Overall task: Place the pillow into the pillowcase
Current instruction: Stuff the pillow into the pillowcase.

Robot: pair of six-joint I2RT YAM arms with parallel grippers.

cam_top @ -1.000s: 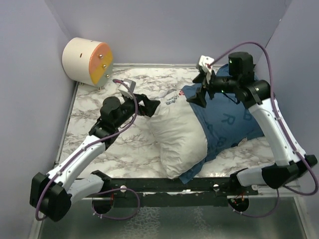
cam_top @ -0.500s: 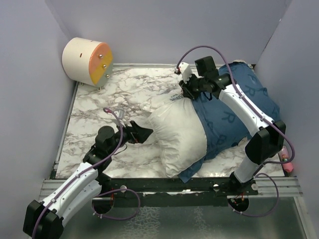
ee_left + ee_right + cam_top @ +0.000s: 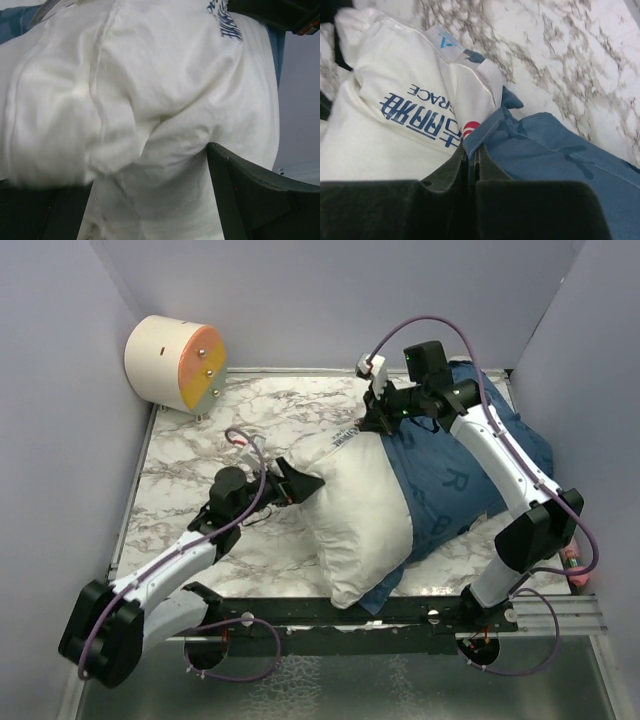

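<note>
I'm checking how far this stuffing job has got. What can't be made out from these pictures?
- How deep the pillow reaches inside the pillowcase: top view, the blue fabric covers its far end.
- The left pincer fingertips: left wrist view, pillow bulges fill the frame.
- What the shut right pincer pinches: right wrist view, its own fingers hide the case hem.
- Pillowcase's right side: top view, right arm crosses it.

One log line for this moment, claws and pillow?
left claw: open, at pillow | right claw: shut on pillowcase hem | pillow: partly inside
</note>
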